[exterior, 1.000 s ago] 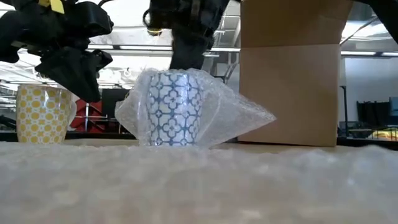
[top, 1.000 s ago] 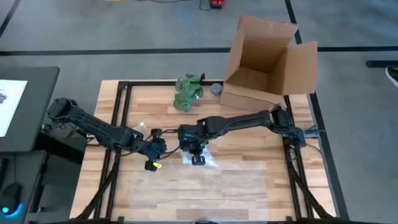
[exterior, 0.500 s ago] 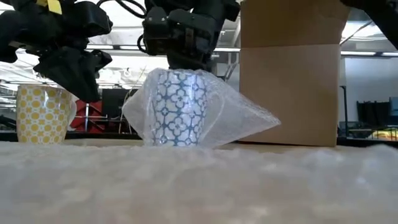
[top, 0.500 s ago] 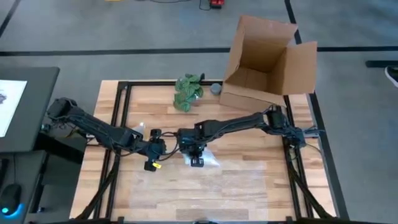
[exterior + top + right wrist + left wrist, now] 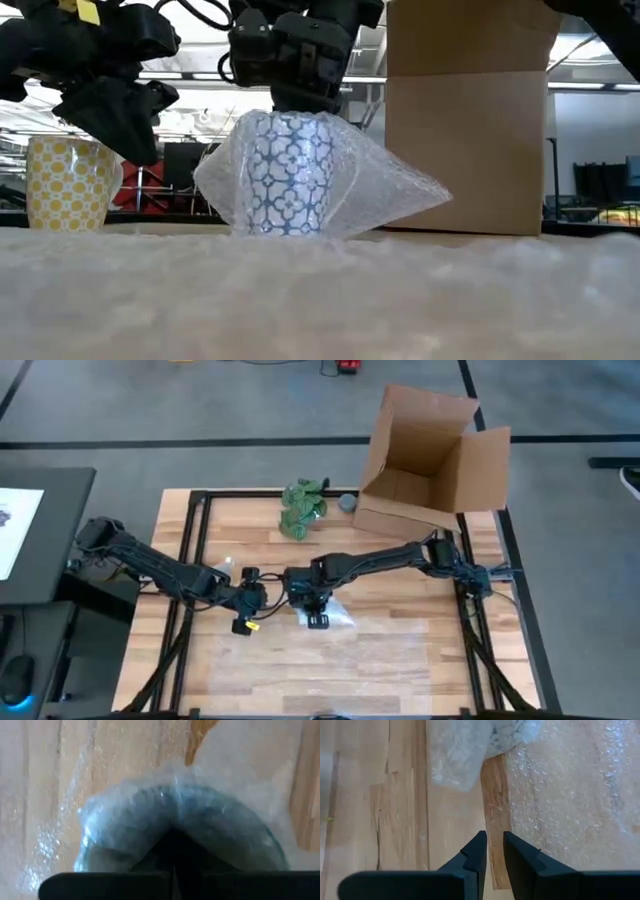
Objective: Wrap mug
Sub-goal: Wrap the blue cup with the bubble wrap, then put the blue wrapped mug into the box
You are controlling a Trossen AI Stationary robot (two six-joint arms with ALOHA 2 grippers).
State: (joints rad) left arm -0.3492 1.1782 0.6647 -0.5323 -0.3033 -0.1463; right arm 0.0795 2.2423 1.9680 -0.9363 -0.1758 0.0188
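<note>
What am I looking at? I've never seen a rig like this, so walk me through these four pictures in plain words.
This is a two-armed robot at a wooden table. One picture is taken from overhead and one from table height. The other two come from cameras on each arm's wrist, looking past its own fingers.

On the table stands a white mug with a blue pattern, draped in clear bubble wrap. More wrap lies flat in front of it. At the far edge are an open cardboard box, a green leafy bunch and a small grey round object. The table-height view also shows a yellow patterned cup.

The right gripper is on top of the mug, pushing the wrap down into its mouth. The left gripper hangs beside it with its fingers close together, holding nothing.
</note>
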